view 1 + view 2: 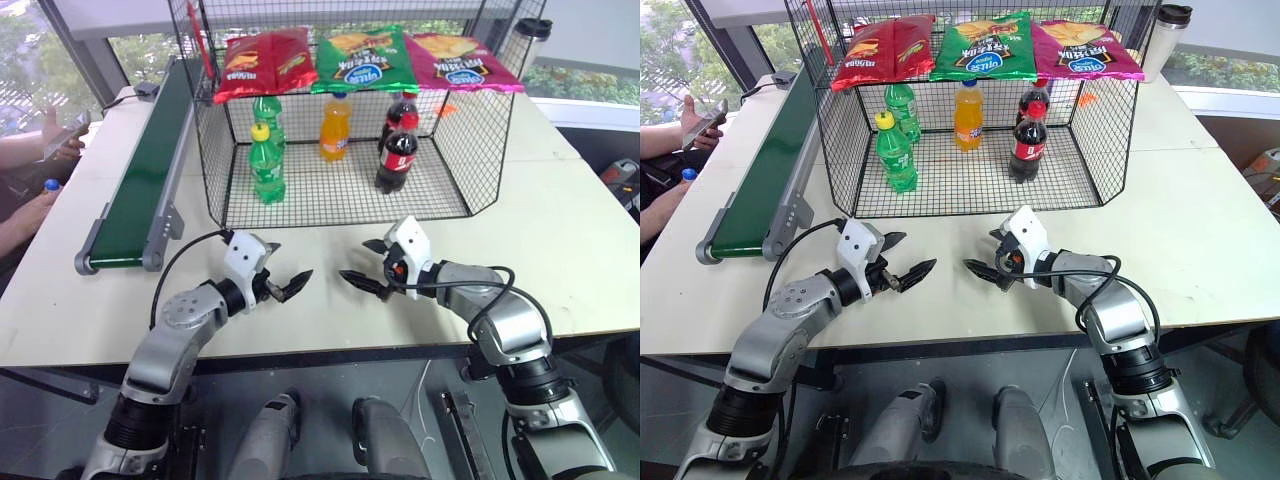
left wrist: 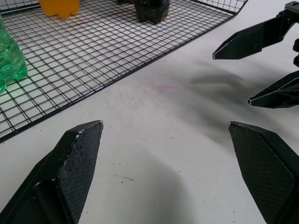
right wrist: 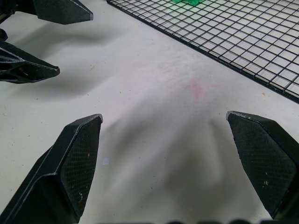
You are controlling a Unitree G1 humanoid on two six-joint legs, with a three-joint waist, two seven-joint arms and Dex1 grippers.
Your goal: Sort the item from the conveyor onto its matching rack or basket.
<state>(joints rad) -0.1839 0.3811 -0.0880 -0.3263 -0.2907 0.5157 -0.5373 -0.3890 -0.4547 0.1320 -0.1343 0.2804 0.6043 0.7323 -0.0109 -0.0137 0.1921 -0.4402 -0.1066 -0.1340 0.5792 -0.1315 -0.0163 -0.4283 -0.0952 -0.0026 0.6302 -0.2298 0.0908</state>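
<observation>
While both arms wait empty, the orange soda bottle (image 1: 335, 128) already stands inside the wire cage (image 1: 455, 170).

Left gripper (image 1: 285, 286) and right gripper (image 1: 362, 279) hover low centre over the white table (image 1: 560, 250), jaws wide apart. Conveyor (image 1: 150, 170) at upper left looks bare; judging so, next comes another item. Windows behind; a person's hand (image 1: 62, 140) far left.
</observation>
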